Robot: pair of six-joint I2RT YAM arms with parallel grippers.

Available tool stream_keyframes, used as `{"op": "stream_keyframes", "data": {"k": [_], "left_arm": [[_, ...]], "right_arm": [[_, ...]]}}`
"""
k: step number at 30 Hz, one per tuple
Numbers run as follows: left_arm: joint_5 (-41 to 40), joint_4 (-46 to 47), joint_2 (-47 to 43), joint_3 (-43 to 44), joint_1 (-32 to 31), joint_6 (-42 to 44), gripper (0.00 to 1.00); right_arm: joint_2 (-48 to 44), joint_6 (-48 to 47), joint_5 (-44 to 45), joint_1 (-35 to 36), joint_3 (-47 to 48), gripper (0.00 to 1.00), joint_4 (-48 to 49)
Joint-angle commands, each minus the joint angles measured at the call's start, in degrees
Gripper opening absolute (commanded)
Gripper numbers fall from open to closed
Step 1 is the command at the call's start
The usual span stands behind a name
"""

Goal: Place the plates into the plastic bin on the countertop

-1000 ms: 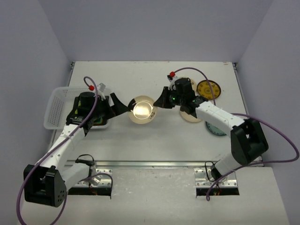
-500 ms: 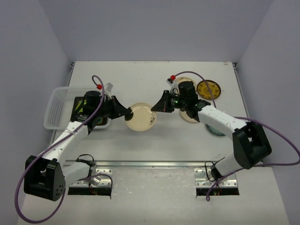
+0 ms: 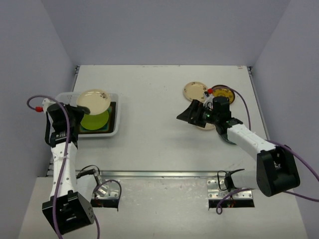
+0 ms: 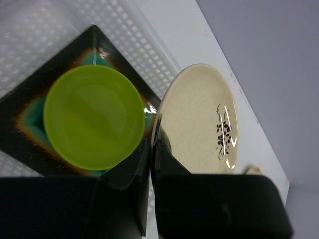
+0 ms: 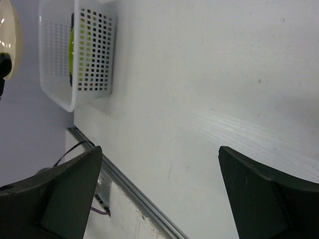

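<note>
My left gripper (image 3: 76,108) is shut on the rim of a cream plate with a dark patch (image 3: 93,100), held tilted over the plastic bin (image 3: 64,97). The left wrist view shows that plate (image 4: 199,119) pinched between my left gripper's (image 4: 153,142) fingers. Below it, a lime-green round plate (image 4: 92,117) lies on a teal square plate (image 4: 30,119) inside the bin (image 4: 149,45). My right gripper (image 3: 185,113) stands open and empty above the countertop (image 3: 149,89); in its own view the gripper (image 5: 159,149) frames bare surface.
A small cream plate (image 3: 195,90) and a brown-yellow patterned plate (image 3: 223,93) lie at the back right, and another cream plate (image 3: 207,125) is partly hidden under my right arm. A metal rail (image 3: 159,174) runs along the front edge. The right wrist view shows the bin (image 5: 84,55) far off.
My left gripper shut on the cream plate and carried it left from mid-table to over the bin. My right gripper let go of it, opened wide and drew back to the right.
</note>
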Motion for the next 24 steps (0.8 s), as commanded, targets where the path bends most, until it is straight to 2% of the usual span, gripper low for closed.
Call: {"op": "stream_keyframes", "data": {"k": [1,4,7,11,14,15,17,19,20,24], "left_arm": [[-3.4,2.7,1.5,-3.8,4.0,-7.7,0.00],[-3.4,3.4,4.3,-3.2,4.2,-7.4,0.00],[-5.3,3.3,6.0,-3.4,5.3,-7.6,0.01],[-7.4,4.4,5.1,-5.7,5.5,-7.8,0.14],[-9.4,3.9,4.4,-6.4,5.4,-8.1,0.25],[-9.7,3.9,4.1,-6.5,5.5,-8.2,0.35],[-9.4,4.0,3.9,-6.6,5.5,-8.4,0.60],[-8.9,3.9,4.1,-6.4,5.5,-8.3,0.93],[-8.2,3.5,4.4,-6.0,5.5,-7.9,1.00],[0.1,4.5,5.0,-4.0,4.4,-4.0,1.00]], "right_arm": [[-4.4,-3.6,1.9,-0.7,-1.6,0.99,-2.3],[-6.3,-4.1,3.2,-1.7,-2.3,0.99,-3.9],[-9.1,-3.9,8.8,-2.5,-3.2,0.99,-7.0],[-12.6,-2.0,15.8,-3.0,-5.0,0.99,-7.3],[-13.3,-2.7,15.2,-3.4,-4.9,0.99,-7.8],[-13.1,-3.0,14.2,-3.5,-4.6,0.99,-8.8],[-13.0,-3.4,13.2,-3.5,-3.8,0.99,-10.0],[-13.5,-3.8,13.1,-3.5,-3.3,0.99,-11.2],[-13.7,-4.1,13.0,-3.5,-3.2,0.99,-11.6],[-15.8,-6.1,13.4,-3.5,-2.2,0.99,-15.2]]}}
